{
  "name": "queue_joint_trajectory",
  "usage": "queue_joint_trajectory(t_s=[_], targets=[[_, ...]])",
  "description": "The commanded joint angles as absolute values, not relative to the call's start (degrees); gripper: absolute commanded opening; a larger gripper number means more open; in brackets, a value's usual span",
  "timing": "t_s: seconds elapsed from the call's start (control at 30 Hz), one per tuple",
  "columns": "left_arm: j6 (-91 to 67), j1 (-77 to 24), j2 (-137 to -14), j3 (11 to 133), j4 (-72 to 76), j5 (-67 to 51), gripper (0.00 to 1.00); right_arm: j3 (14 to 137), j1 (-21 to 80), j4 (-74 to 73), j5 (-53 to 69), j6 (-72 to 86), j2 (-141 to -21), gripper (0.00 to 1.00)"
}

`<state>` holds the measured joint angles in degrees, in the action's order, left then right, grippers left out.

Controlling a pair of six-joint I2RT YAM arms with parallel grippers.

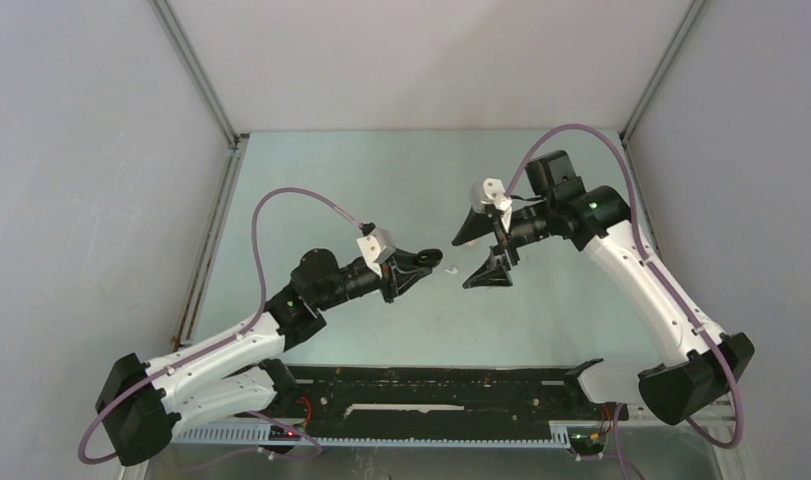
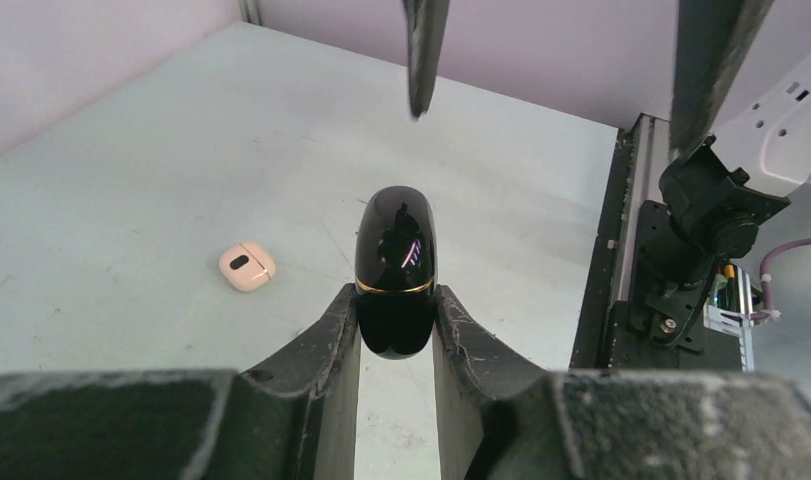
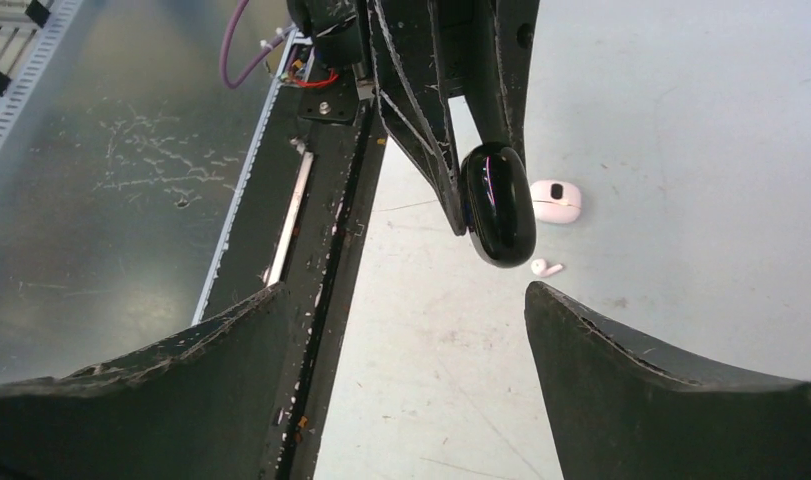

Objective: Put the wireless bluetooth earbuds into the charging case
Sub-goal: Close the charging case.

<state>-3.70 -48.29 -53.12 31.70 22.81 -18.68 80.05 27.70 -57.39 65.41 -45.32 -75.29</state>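
left fingers: tight on closed black case | right fingers: wide apart, hold nothing | desk: white earbud beside beige case

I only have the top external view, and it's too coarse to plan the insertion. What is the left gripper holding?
Observer: The left gripper is shut on a glossy black charging case, lid apparently closed along a gold seam.
Operator: Any earbud nearby?
Observer: One white earbud lies loose on the table.
Operator: Anything else there?
Observer: A pale pink case sits beside that earbud, not touching it.
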Motion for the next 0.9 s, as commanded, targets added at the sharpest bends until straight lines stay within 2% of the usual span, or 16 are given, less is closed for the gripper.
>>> queue_joint_trajectory(t_s=[0.0, 0.27, 0.43, 0.53, 0.73, 0.87], targets=[[-5.25, -47.96, -54.28, 34.58, 22.96, -18.27, 0.00, 80.33, 25.15, -59.22, 69.66, -47.82, -73.42, 0.88], [-7.54, -47.91, -57.16, 35.76, 22.17, -19.06, 0.00, 75.01, 22.35, -40.60, 58.29, -30.96, -79.20, 0.85], [-15.43, -47.97, -61.53, 39.56, 16.52, -11.68, 0.01, 74.91, 16.65, -36.91, 58.87, -24.46, -82.23, 0.85], [-19.59, -47.91, -65.47, 43.26, 13.00, -12.70, 0.00, 73.61, 13.77, -32.66, 57.96, -19.20, -81.00, 0.84], [-30.51, -48.01, -71.70, 43.50, 18.66, -13.90, 0.00, 69.85, 9.79, -24.44, 49.67, -12.18, -77.04, 0.85], [-38.32, -48.02, -76.18, 42.06, 22.90, -13.27, 0.00, 68.72, 6.05, -22.19, 50.21, -8.91, -76.79, 0.85]])
